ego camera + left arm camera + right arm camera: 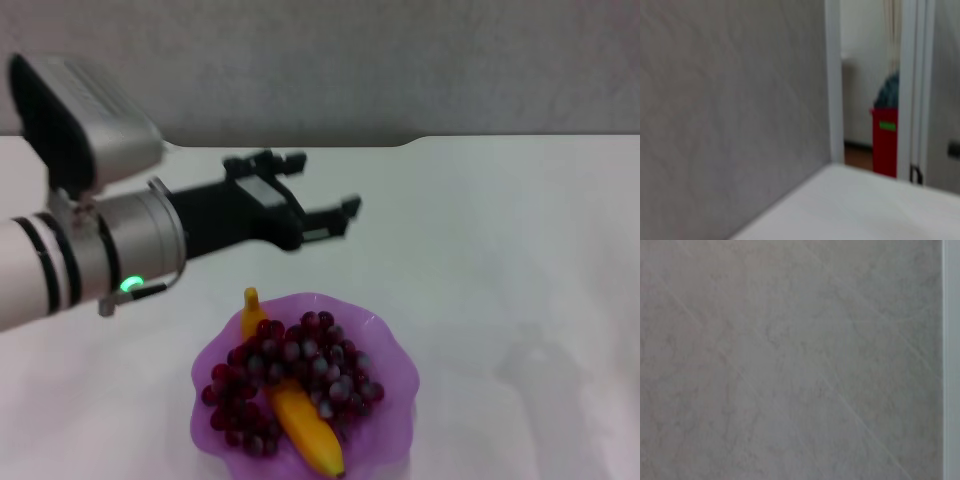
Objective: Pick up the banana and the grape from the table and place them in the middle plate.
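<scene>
We are seeing the banana (pixel 300 420) and the grape (pixel 290 375) lying in the middle plate (pixel 395 345) near the worktop's (pixel 500 260) front edge. Our left tool (pixel 325 215) is hovering spread and empty; dipping down, it could knock them out.

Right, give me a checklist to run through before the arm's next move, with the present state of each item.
1. Banana in the middle plate: ok, it lies across the plate under the fruit bunch.
2. Grape in the plate: ok, the bunch is draped over the banana, inside the rim.
3. Left gripper free of the fruit: ok, it hangs above the table beyond the plate, holding nothing, fingers apart.
4. Fruit left on the table: ok, none seen.
5. Right gripper position: cannot tell, it shows in no view.
6. Plate fully on the table: cannot tell, its near edge is cut off by the head view.
</scene>
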`<action>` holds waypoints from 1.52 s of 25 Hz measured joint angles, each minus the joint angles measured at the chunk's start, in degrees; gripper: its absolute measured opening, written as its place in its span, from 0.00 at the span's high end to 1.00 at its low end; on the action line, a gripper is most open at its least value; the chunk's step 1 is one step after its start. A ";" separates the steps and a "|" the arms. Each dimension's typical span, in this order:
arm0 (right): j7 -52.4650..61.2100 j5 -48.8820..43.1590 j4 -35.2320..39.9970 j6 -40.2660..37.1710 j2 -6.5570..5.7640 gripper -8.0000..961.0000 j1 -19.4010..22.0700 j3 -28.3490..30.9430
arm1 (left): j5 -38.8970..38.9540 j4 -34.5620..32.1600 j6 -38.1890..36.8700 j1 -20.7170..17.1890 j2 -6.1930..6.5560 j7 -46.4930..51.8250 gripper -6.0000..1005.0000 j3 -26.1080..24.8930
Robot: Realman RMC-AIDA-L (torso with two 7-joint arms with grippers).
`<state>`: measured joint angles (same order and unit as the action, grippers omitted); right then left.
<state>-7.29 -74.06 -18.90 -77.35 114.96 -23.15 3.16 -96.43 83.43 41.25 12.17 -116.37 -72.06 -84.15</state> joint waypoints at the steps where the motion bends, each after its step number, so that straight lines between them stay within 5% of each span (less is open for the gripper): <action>1: 0.00 -0.01 0.00 0.01 0.00 0.98 -0.01 0.00 | 2.37 -0.21 -0.56 -0.32 -0.02 -2.14 0.12 -0.52; 5: 0.00 -0.03 0.00 0.02 0.00 0.98 -0.01 0.00 | 12.36 -1.24 -4.80 -2.35 -0.08 -11.58 0.17 -1.25; 8: 0.00 0.00 0.00 0.02 0.00 0.98 0.14 0.00 | 17.50 -1.99 -6.81 -3.27 -0.09 -16.23 0.31 -1.27; 21: 0.00 0.04 0.10 0.08 0.00 0.98 0.06 0.00 | 60.86 -12.05 -17.01 -5.94 -0.62 -57.06 0.81 -2.23; 30: 0.00 -0.07 0.21 0.30 0.00 0.98 -0.12 0.00 | 91.92 -25.07 -7.13 -4.83 -0.62 -86.27 0.81 -3.02; 38: 0.00 -0.01 0.28 0.98 0.09 0.98 -0.31 0.00 | 97.52 -40.15 6.58 -2.09 -0.62 -90.53 0.84 -7.98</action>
<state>-7.29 -74.07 -18.61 -76.37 115.05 -23.46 3.16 1.09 43.28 47.83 10.09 -116.99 -162.59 -92.14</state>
